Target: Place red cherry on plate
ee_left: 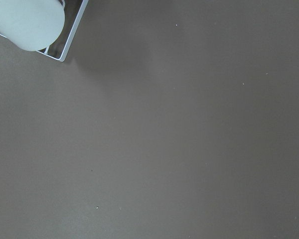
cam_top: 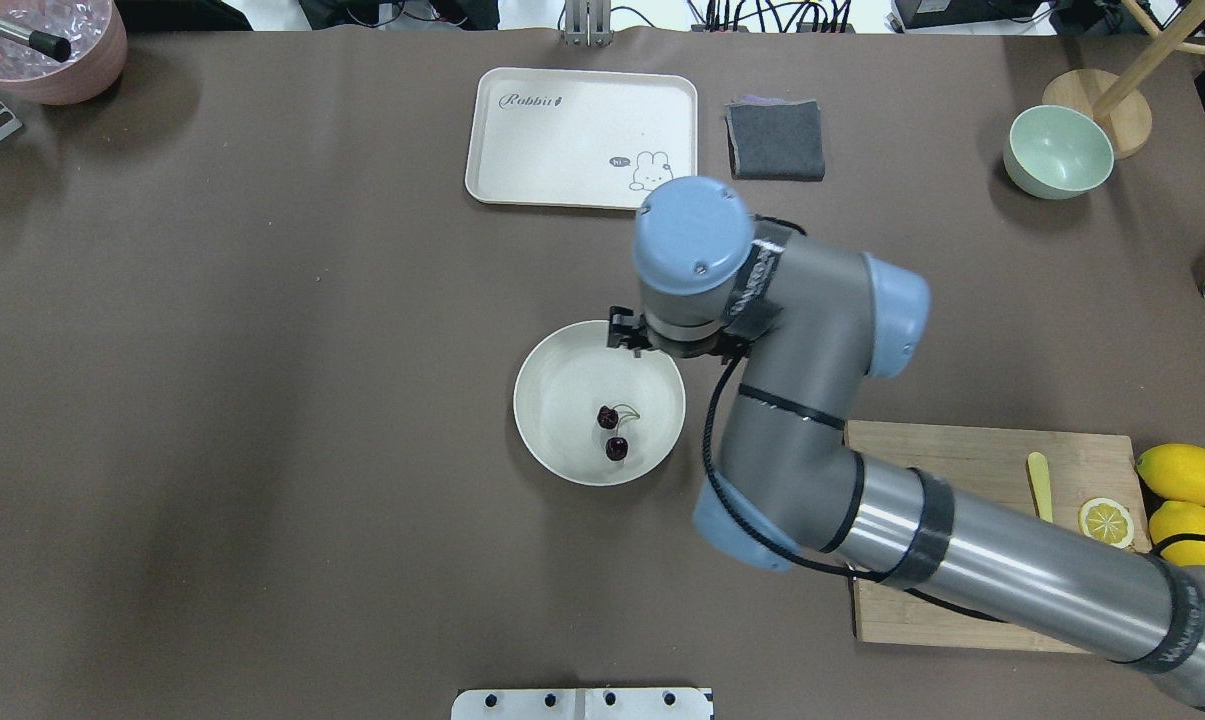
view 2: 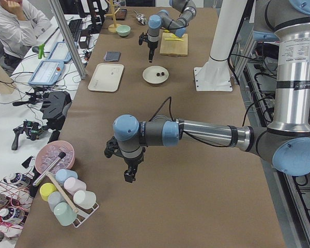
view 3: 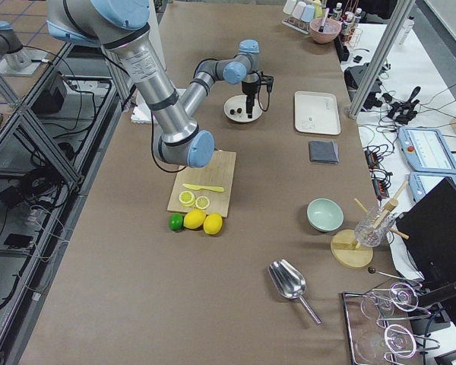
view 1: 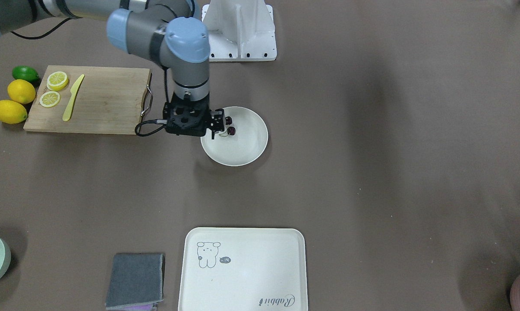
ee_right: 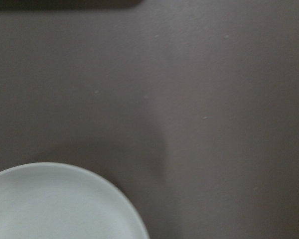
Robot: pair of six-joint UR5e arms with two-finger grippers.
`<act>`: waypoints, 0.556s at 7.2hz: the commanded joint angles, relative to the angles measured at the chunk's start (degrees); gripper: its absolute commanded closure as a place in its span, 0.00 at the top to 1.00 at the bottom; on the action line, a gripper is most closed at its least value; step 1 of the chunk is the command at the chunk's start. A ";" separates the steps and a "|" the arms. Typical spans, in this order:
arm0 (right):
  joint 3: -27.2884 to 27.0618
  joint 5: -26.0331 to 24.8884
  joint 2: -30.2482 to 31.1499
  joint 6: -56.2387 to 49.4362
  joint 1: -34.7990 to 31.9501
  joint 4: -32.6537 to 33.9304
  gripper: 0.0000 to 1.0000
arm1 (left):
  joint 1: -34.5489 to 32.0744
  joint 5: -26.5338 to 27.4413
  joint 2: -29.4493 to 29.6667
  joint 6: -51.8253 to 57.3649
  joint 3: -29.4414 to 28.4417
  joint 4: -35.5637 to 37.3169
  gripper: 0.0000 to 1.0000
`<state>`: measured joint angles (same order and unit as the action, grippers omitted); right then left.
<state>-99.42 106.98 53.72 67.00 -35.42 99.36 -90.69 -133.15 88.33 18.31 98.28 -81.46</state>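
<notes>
The red cherry [cam_top: 612, 432], a pair of dark glossy cherries on a thin green stem, lies free inside the round cream plate [cam_top: 562, 400] at the table's middle. The front-facing view shows the red cherry [view 1: 230, 125] on the plate [view 1: 242, 151] right beside my right gripper [view 1: 218, 122]. That right gripper [cam_top: 624, 332] hangs above the plate's far rim, looks open, and holds nothing. The plate's rim [ee_right: 89, 174] fills the lower left of the right wrist view. Far off over bare table, my left gripper [view 2: 128, 175] points down; I cannot tell its state.
A wooden cutting board [view 1: 104, 103] holds lemon slices and a yellow knife [view 1: 73, 103], with lemons [view 1: 10, 111] and a lime beside it. A rabbit tray [view 1: 242, 268], grey cloth [view 1: 135, 280], green bowl [cam_top: 1057, 150] and pink bowl [cam_top: 52, 50] line the far side.
</notes>
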 commanded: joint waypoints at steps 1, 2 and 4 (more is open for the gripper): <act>-5.25 11.00 10.59 -17.36 -14.60 2.04 1.00 | -0.01 0.09 0.00 -0.29 -0.20 0.16 0.98; -5.43 13.06 13.49 -25.00 -19.02 4.76 1.00 | -0.01 0.35 0.00 -0.38 -0.54 0.51 0.98; 0.85 16.73 18.00 -40.91 -28.77 4.44 1.00 | -0.01 0.35 -0.44 -0.30 -0.28 1.30 0.98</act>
<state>-102.35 120.43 69.20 36.30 -57.79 103.49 -90.70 -132.84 88.21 17.98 97.95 -80.65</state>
